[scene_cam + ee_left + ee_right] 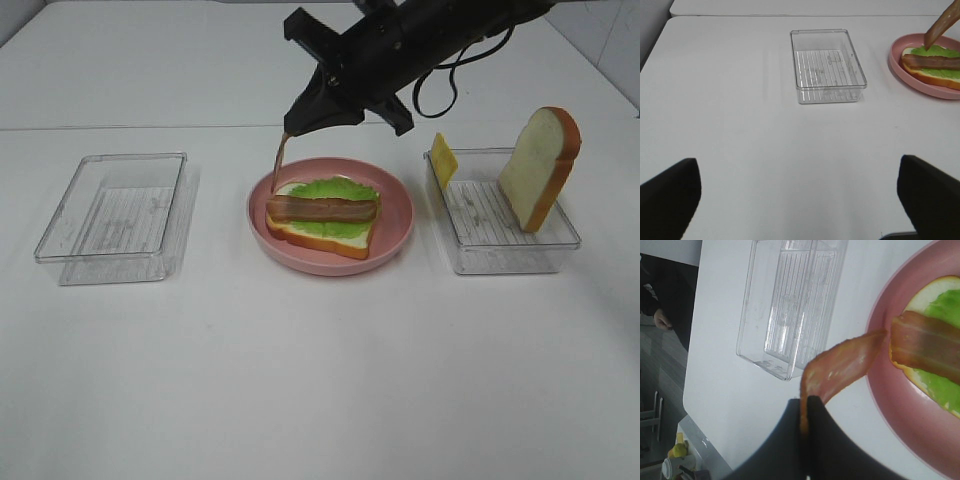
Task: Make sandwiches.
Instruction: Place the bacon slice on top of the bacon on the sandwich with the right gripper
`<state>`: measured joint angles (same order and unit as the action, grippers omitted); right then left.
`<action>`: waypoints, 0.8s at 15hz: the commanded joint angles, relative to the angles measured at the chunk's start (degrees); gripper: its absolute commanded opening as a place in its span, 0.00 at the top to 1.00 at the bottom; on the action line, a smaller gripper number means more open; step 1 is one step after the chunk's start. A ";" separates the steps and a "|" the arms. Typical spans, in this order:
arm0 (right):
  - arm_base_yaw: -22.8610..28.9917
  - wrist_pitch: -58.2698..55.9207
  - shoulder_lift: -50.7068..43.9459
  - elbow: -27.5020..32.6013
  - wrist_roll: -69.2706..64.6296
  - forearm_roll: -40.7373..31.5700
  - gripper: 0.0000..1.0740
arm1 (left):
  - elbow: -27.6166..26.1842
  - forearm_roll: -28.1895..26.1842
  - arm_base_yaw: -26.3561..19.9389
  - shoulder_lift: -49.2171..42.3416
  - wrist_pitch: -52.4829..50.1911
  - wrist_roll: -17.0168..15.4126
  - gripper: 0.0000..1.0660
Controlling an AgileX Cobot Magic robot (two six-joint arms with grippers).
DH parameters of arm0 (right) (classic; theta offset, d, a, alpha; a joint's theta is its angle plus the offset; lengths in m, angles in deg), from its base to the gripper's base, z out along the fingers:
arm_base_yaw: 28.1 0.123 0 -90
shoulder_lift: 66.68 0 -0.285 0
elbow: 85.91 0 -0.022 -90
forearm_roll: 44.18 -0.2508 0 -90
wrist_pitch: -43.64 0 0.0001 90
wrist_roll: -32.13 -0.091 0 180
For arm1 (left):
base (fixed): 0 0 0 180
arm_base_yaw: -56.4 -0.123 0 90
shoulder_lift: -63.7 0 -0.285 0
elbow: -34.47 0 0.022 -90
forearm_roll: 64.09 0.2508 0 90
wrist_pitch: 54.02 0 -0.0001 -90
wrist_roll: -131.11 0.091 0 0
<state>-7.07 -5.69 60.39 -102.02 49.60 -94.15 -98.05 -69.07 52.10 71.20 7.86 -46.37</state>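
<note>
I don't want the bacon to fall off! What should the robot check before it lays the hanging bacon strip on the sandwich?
1. Right fingers pinch the hanging reddish-brown bacon strip: ok.
2. Strip centred over the sandwich: not ok, it hangs near the edge of the round pink plate.
3. Room beside the flat bacon strip on the ruffled green lettuce: ok, green shows on both sides.
4. Left fingers open and far from the plate: ok.
5. Yellow cheese square and white bread slice ready in the clear plastic box: ok.
</note>
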 commanded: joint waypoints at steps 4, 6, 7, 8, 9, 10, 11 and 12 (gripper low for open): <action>1.66 0.69 8.48 -7.96 1.43 -2.06 1.00 | 0.06 -0.52 -0.11 -1.09 -0.57 -0.23 0.04; 1.66 0.74 9.45 -8.31 1.26 0.17 1.00 | 0.06 -0.52 -0.11 -1.09 -0.57 -0.23 0.04; 1.66 0.52 9.57 -8.31 -1.32 5.04 1.00 | 0.06 -0.52 -0.11 -1.09 -0.57 -0.23 0.04; 1.66 0.40 9.40 -8.31 -3.38 8.94 1.00 | 0.06 -0.52 -0.11 -1.09 -0.57 -0.23 0.04; 1.55 0.40 9.22 -8.31 -4.58 11.00 1.00 | 0.06 -0.52 -0.11 -1.09 -0.57 -0.23 0.04; 1.55 0.34 9.11 -8.31 -6.70 14.44 1.00 | 0.06 -0.52 -0.11 -1.09 -0.57 -0.23 0.04; 1.55 0.23 9.11 -8.31 -8.48 17.48 1.00 | 0.06 -0.52 -0.11 -1.09 -0.57 -0.23 0.04; 1.55 0.00 9.11 -8.31 -9.91 20.57 1.00 | 0.06 -0.52 -0.11 -1.09 -0.57 -0.23 0.04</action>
<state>-5.35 -5.12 69.85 -109.93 40.38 -74.72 -98.05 -69.07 52.10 71.20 7.86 -46.37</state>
